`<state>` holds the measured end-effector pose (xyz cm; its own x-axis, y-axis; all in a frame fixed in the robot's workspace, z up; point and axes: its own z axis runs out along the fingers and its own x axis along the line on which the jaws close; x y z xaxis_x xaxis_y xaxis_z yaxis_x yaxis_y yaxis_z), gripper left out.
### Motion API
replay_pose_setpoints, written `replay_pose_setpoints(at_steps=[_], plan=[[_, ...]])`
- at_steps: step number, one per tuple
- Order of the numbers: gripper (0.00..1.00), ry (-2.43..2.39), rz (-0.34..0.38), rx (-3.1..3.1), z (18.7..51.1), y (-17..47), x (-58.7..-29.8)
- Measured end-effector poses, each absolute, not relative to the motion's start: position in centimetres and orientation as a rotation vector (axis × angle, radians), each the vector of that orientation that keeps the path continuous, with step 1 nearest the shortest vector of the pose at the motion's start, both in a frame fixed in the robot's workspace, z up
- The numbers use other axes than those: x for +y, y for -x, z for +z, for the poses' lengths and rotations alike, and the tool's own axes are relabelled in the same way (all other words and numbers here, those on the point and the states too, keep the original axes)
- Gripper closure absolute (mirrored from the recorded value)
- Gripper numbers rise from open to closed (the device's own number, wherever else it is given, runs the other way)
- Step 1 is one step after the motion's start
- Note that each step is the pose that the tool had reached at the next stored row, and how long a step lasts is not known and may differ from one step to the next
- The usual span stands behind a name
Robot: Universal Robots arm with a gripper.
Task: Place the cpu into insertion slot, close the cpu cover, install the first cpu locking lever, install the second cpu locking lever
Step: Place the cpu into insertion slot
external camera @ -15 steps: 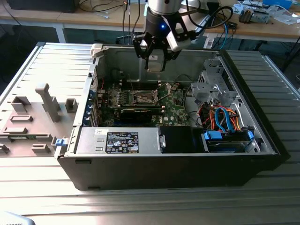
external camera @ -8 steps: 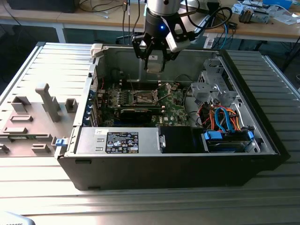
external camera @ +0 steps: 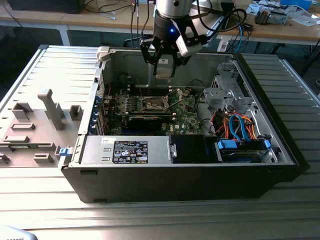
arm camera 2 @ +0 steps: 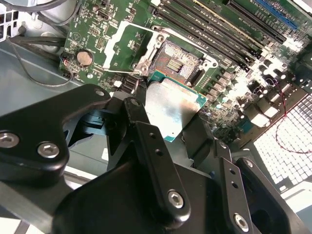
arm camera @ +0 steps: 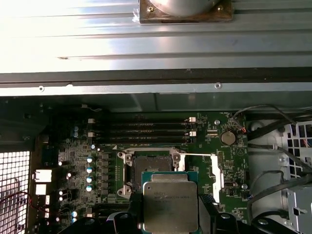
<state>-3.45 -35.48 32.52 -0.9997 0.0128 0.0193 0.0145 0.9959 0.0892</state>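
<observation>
Gripper (external camera: 164, 66) clamped on the cpu (arm camera: 170, 204), held in the air above the green motherboard (arm camera: 207, 146), near the uncovered insertion slot (arm camera: 152, 168).

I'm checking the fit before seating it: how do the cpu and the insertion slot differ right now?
The cpu is a pale, dull metallic plate; the insertion slot is a dark recess with a silvery rim. The cpu is held in the gripper, raised clear of the green board, while the insertion slot is set into that green board, open and empty. Both are square and look close in size.
</observation>
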Motion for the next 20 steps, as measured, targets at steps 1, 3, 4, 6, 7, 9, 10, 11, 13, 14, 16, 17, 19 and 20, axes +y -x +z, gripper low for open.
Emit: replay_pose_setpoints(at_steps=[1, 3, 4, 6, 7, 9, 10, 11, 13, 14, 16, 17, 19, 20], plan=[[0.46, 0.021, -0.14, -3.12, 32.49, 3.47, -35.48], [0.46, 0.021, -0.14, -3.12, 32.45, 3.49, -35.48], [0.46, 0.021, -0.14, -3.12, 32.43, 3.5, -35.48], [0.46, 0.02, -0.14, -3.12, 32.38, 3.52, -35.48], [0.46, 0.02, -0.14, -3.12, 32.36, 3.53, -35.48], [0.46, 0.02, -0.14, -3.12, 32.32, 3.53, -35.48], [0.46, 0.02, -0.14, -3.12, 32.3, 3.54, -35.48], [0.46, 0.02, -0.14, -3.12, 32.28, 3.54, -35.48], [0.46, 0.02, -0.14, -3.12, 32.24, 3.55, -35.48], [0.46, 0.02, -0.14, -3.12, 32.22, 3.56, -35.48], [0.46, 0.02, -0.14, -3.12, 32.18, 3.57, -35.48], [0.46, 0.02, -0.14, -3.12, 32.17, 3.57, -35.48], [0.46, 0.02, -0.14, -3.12, 32.13, 3.58, -35.48], [0.46, 0.02, -0.14, -3.12, 32.12, 3.59, -35.48]])
